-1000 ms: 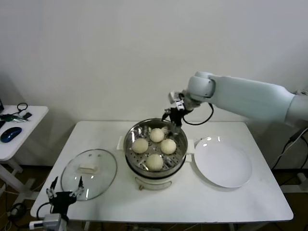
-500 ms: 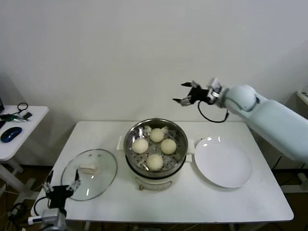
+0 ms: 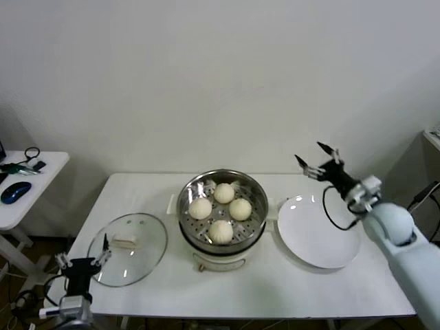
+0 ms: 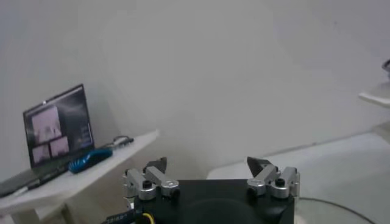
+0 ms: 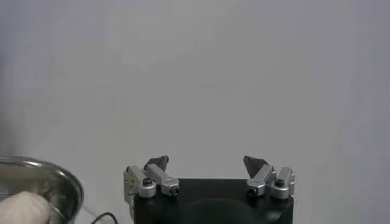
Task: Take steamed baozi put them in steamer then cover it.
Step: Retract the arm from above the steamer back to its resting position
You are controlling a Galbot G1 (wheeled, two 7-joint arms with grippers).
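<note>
The steamer (image 3: 187, 218), a shiny steel basket on a white pot base, stands mid-table with several cream-white baozi (image 3: 221, 231) lying in it. One baozi (image 5: 21, 209) and the steamer rim (image 5: 58, 181) show in the right wrist view. The glass cover (image 3: 148, 258) lies flat on the table left of the steamer, its cream handle (image 3: 126, 241) facing up. My left gripper (image 3: 82, 256) (image 4: 207, 163) is open and empty at the cover's near left edge. My right gripper (image 3: 311, 155) (image 5: 206, 162) hangs open and empty above the far edge of the plate, right of the steamer.
A flat white plate (image 3: 320, 230) lies right of the steamer. A side table (image 3: 27, 199) to the left carries a blue mouse (image 3: 15, 191) (image 4: 91, 159) and a laptop (image 4: 58, 131). A white wall rises behind the table.
My right arm swung away from the steamer's far rim, out to the right and up over the plate. My left gripper drifted slightly left beside the cover.
</note>
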